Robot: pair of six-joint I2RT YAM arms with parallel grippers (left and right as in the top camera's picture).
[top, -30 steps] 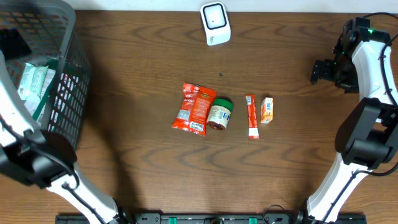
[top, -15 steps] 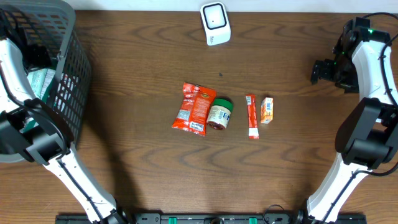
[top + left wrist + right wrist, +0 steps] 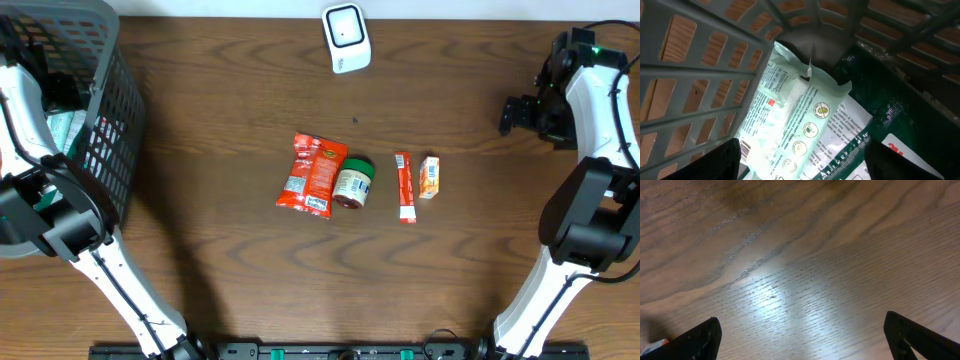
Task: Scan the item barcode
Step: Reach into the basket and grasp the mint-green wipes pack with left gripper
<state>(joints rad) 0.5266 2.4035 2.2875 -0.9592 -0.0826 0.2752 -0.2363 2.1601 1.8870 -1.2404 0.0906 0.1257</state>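
In basket (image 3: pixel 115 130), L pincer (image 3: pixel 804 150) apart over pale-green packet (image 3: pixel 790 115) w/ barcode (image 3: pixel 744 147); red "3M" logo (image 3: pixel 893 150) beside; R pincer (image 3: pixel 801 322) apart.

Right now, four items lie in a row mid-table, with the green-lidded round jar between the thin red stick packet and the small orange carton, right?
No. The overhead view shows the green-lidded round jar between the red crinkled snack bag and the thin red stick packet; the small orange carton ends the row.
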